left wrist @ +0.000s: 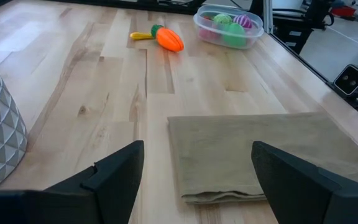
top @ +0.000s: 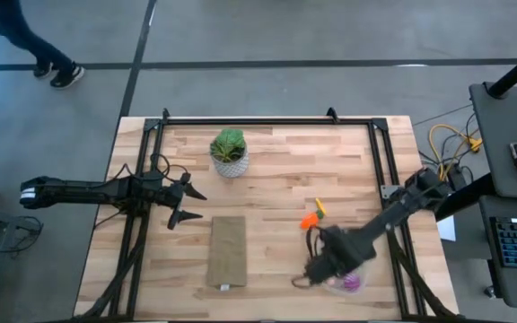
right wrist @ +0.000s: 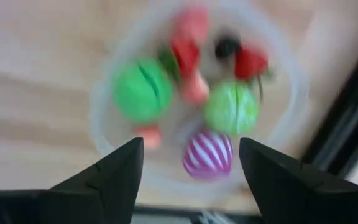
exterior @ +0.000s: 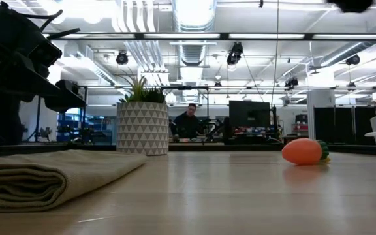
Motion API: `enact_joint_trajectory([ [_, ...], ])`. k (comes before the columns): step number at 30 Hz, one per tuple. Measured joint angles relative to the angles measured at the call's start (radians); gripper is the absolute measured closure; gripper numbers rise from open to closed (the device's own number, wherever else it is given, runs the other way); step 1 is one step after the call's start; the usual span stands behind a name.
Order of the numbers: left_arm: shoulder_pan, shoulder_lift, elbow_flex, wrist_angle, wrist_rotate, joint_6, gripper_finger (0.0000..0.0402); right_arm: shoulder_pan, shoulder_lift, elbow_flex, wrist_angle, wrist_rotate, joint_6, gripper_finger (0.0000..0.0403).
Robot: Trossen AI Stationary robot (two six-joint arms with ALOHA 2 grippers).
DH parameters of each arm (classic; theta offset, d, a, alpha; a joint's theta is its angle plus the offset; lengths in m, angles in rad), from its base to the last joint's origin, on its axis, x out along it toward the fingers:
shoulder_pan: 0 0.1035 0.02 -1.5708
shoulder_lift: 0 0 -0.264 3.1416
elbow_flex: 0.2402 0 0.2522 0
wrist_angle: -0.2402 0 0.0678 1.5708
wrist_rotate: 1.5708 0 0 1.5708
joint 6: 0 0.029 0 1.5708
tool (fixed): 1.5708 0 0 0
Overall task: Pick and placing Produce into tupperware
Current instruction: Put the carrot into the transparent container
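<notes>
The clear round tupperware (right wrist: 104, 87) sits near the table's near right corner and holds several toy pieces: a green one (right wrist: 142, 90), a lighter green one (right wrist: 232, 107), red ones (right wrist: 188, 43) and a magenta striped one (right wrist: 209, 154). My right gripper (right wrist: 191, 168) hangs open right above the tupperware (top: 353, 285), holding nothing. An orange carrot (top: 310, 220) and a yellow piece (top: 320, 207) lie on the table just beyond it. My left gripper (top: 188, 204) waits open at the table's left, above the wood.
A leafy plant in a white patterned pot (top: 230, 152) stands toward the far middle. A folded tan cloth (top: 227, 251) lies flat at the near middle. A black frame rail (top: 386, 170) runs along the table's right side. A person sits far behind the table (exterior: 189, 123).
</notes>
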Motion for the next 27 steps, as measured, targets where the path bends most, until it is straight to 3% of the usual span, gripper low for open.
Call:
enact_joint_trajectory([
  [3, 0.000, 0.000, 0.000, 0.000, 0.000, 0.000, 0.0118, -0.091, -0.021, -0.001, -0.024, 0.061, -0.144, 0.0153],
  [9, 0.000, 0.000, 0.000, 0.000, 0.000, 0.000, 0.0118, -0.265, 0.008, -0.003, -0.032, 0.148, -0.855, 0.0170],
  [13, 0.000, 0.000, -0.001, 0.000, 0.000, 0.000, 0.0118, -0.320, 0.012, -0.015, -0.038, 0.221, -1.162, 0.0171],
  [18, 0.000, 0.000, -0.001, 0.000, 0.000, 0.000, 0.0118, -0.344, 0.011, -0.057, -0.005, 0.234, -1.560, 0.0167],
  [22, 0.000, 0.000, -0.001, 0.000, 0.000, 0.000, 0.0118, -0.344, 0.006, -0.116, 0.079, 0.231, -1.769, 0.0163],
  [27, 0.000, 0.000, -0.001, 0.000, 0.000, 0.000, 0.0118, -0.346, 0.005, -0.190, 0.192, 0.242, -1.846, 0.0167],
])
